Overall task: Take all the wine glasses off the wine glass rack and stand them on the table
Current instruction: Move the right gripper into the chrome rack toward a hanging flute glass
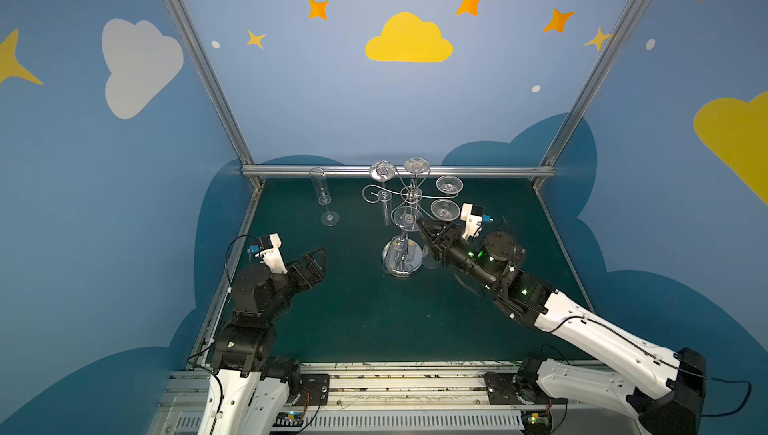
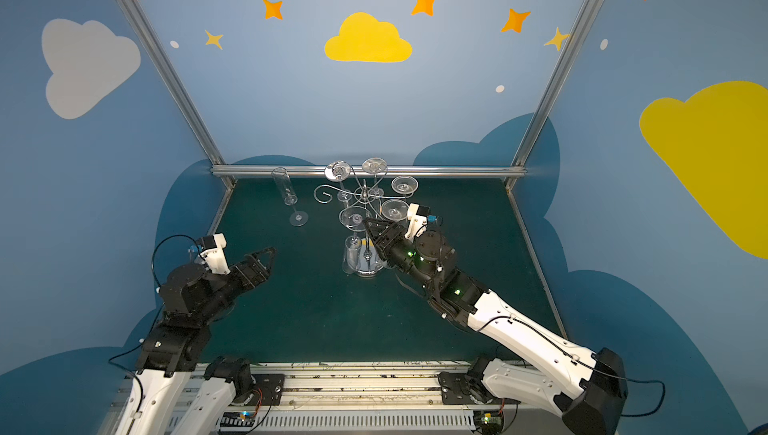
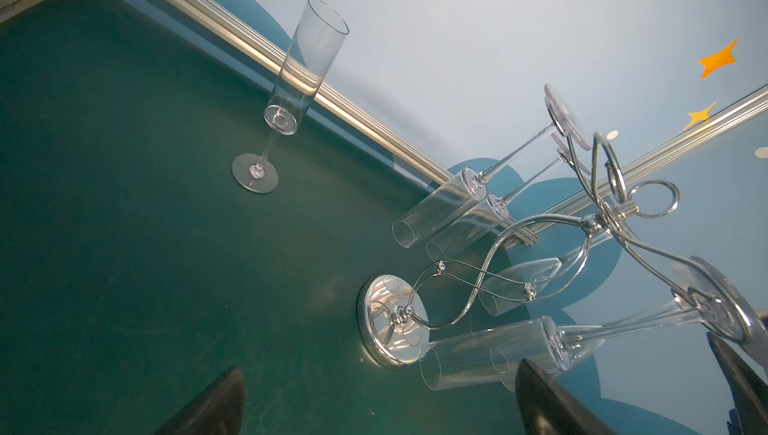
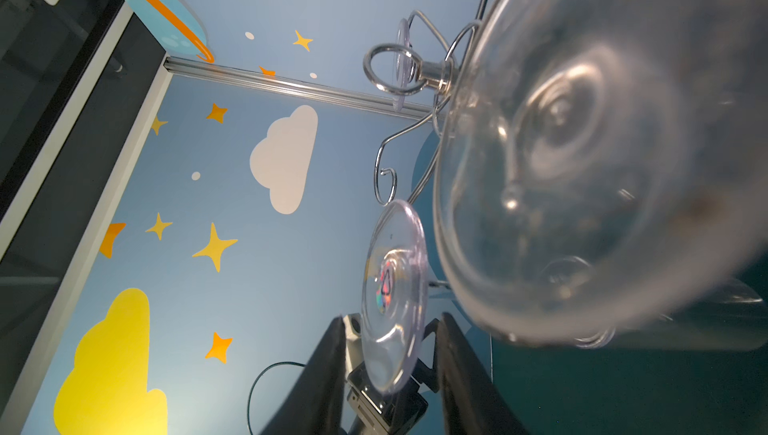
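Five glasses (image 1: 449, 184) hang on the rack (image 1: 411, 194); right gripper (image 4: 392, 320), jaws apart, straddles one foot (image 4: 392, 246); left gripper (image 1: 319, 264) gapes, left of rack; an off-centre pinch could topple it

Wine glass rack (image 3: 378, 329): shiny chrome silver, mirror-bright base. Wine glasses (image 3: 307, 67): clear, colourless. Table mat (image 1: 353, 320): dark green. Walls (image 1: 311, 100): blue, yellow and white clouds, orange stars (small white dots too). Arms (image 1: 615, 349): white shells, black joints.
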Motion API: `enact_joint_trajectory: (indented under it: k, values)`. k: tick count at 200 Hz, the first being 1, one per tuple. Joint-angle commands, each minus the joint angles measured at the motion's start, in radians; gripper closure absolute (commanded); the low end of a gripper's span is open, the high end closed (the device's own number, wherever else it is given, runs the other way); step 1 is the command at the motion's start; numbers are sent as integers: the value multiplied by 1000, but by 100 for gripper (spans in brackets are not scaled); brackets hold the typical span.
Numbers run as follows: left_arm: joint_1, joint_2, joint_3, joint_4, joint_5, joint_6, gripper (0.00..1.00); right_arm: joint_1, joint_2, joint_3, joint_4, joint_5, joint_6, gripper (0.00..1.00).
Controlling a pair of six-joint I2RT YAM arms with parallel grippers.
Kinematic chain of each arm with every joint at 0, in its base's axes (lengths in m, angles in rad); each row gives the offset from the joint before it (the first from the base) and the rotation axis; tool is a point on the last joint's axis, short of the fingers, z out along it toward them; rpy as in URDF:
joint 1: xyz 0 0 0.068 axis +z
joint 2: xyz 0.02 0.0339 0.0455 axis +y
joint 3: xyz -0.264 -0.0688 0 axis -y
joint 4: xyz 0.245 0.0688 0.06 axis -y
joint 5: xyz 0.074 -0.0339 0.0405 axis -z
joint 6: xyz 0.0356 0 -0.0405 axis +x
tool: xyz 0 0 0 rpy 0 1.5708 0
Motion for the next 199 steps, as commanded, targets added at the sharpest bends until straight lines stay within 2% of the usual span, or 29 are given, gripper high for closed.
enact_joint_trajectory:
  k: [1, 158, 199]
  values:
    - [-4, -8, -14, 0, 16, 14, 1, 6, 7, -12, 44, 24, 18, 66]
    - [-7, -11, -19, 3, 13, 10, 0, 10, 32, -21, 83, 27, 63, 93]
    - [-7, -11, -18, -2, 11, 8, 1, 12, 28, -18, 86, 23, 75, 96]
